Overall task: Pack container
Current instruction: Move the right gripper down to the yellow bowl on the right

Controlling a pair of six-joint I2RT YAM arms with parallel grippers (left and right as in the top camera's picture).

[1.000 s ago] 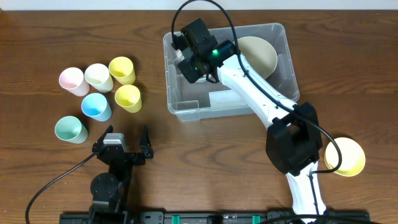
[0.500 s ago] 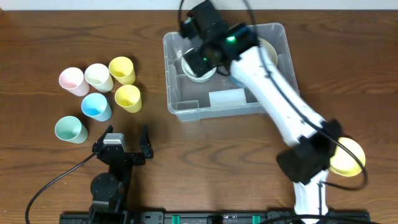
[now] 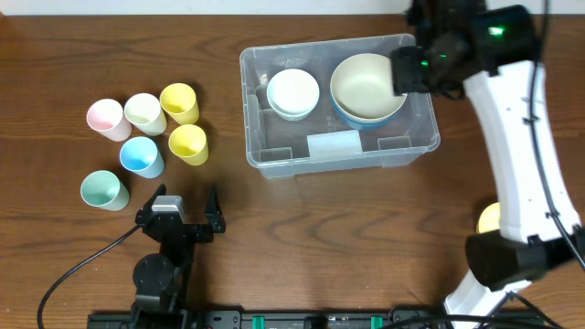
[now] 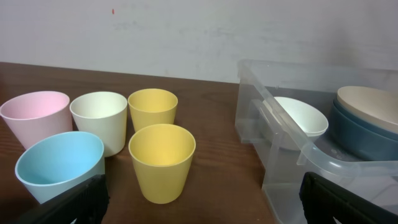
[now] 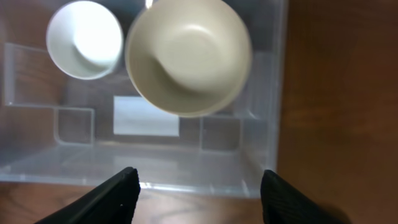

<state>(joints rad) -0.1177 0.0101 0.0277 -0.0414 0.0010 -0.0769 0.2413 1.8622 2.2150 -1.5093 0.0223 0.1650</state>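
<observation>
The container (image 3: 260, 160) is a clear bin at the table's middle back. It holds a small white bowl (image 3: 292, 91) on the left and a large cream bowl (image 3: 367, 82) nested in a blue one on the right. My right gripper (image 3: 409, 71) hovers above the bin's right back corner, open and empty. Its wrist view looks down on the white bowl (image 5: 85, 38), the cream bowl (image 5: 188, 55) and the bin's near wall (image 5: 155, 168), with the right gripper (image 5: 199, 196) holding nothing. My left gripper (image 3: 180, 205) rests open near the front edge, left of the bin.
Several cups stand left of the bin: pink (image 3: 103, 117), cream (image 3: 144, 111), two yellow (image 3: 179, 102) (image 3: 187, 143), blue (image 3: 142, 155), green (image 3: 101, 190). A yellow bowl (image 3: 487, 217) lies at the front right, partly behind the right arm.
My right gripper let go of the small white bowl in the bin's left part, widened, and swung up and right to the bin's back right corner. The left arm stayed still.
</observation>
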